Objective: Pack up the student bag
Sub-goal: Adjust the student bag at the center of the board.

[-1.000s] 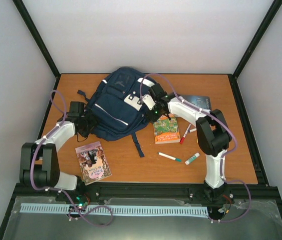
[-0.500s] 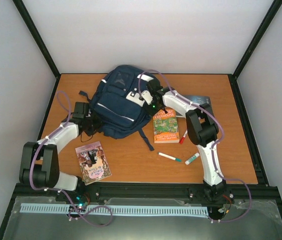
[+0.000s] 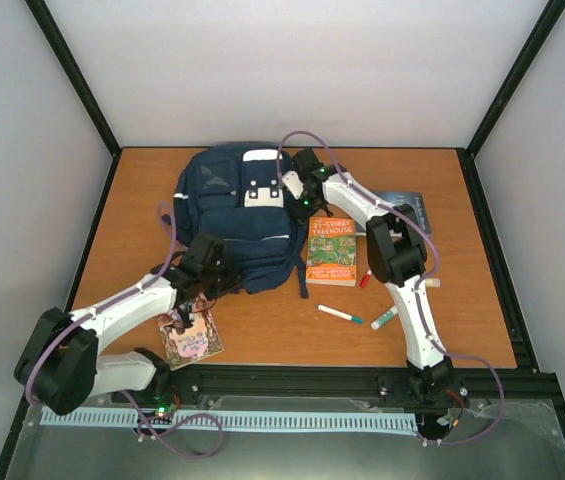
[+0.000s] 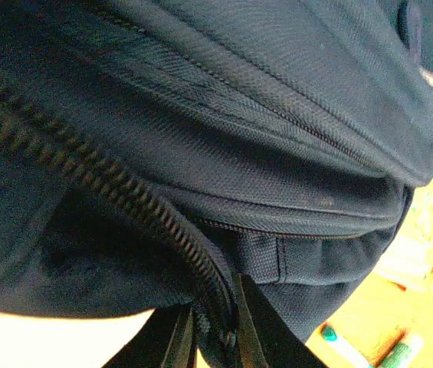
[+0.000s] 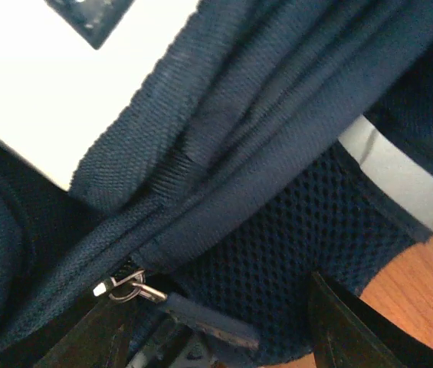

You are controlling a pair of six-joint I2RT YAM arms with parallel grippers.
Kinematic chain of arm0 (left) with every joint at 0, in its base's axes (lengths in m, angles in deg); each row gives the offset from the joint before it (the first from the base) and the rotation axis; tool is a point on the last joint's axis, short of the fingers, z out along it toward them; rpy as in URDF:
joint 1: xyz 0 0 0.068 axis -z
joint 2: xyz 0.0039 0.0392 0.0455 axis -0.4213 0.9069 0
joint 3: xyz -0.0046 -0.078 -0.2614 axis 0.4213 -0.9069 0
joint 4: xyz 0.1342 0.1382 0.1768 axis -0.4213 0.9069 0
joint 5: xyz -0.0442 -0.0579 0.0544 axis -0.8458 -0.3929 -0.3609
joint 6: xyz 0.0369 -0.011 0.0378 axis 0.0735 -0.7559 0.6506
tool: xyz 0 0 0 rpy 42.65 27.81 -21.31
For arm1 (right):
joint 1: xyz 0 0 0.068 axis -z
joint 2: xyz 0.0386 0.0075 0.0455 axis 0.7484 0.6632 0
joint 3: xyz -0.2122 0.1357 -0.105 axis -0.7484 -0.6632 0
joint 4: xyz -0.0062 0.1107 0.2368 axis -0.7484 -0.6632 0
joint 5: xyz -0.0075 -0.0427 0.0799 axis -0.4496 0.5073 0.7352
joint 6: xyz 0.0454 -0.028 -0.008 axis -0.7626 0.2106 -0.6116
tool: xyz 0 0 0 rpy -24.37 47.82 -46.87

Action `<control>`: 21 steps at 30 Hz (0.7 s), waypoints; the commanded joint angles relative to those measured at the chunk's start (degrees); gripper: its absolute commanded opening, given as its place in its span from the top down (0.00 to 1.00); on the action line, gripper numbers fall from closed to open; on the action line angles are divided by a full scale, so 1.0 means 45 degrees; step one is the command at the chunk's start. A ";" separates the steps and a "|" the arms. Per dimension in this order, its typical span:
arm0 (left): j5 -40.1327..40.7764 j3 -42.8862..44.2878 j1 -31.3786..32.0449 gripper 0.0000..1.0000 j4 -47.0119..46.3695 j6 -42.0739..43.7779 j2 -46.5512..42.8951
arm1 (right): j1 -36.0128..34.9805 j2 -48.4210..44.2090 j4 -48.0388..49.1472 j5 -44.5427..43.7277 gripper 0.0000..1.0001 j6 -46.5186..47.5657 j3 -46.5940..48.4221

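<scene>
Desk (image 3: 462, 300) carries the student bag (image 3: 232, 215) toward 11 o'clock. At its 6 o'clock the left claw (image 4: 214, 337) pinches the zipper edge; at 2 o'clock the right claw (image 5: 220, 326) straddles mesh, grip I cannot tell.

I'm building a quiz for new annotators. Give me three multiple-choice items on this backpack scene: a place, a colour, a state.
1. Where is the orange book relative to the student bag?
A) inside it
B) on the table, to its right
C) on top of it

2. What colour is the student bag?
A) navy blue
B) red
C) green

3. What are the left fingers doing?
A) holding a pen
B) hanging open above the table
C) pinching the bag's zipper seam

Key: 1B, it lies flat on the wood beside the bag. 2A, navy in every view. 3C, the left wrist view shows the zipper seam between them.
</scene>
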 commanded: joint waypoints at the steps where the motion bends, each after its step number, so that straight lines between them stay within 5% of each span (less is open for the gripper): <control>1: -0.0250 0.0425 0.1391 0.85 -0.0935 -0.0373 0.0568 | -0.0022 0.0643 -0.0089 0.0385 0.37 -0.0576 0.0784; 11: 0.0433 0.0918 0.1877 0.71 0.0243 0.0685 0.0883 | 0.0378 0.0205 -0.0441 0.0888 0.37 -0.1098 0.0898; 15: 0.0870 0.0902 0.1877 0.39 0.1229 0.0941 -0.0167 | 0.0546 -0.1068 -0.0430 0.1355 0.37 -0.1351 0.0380; 21: 0.1644 0.1100 0.1877 0.21 0.3876 0.1455 -0.2166 | 0.0674 -0.3731 -0.0060 0.1932 0.34 -0.1806 -0.1374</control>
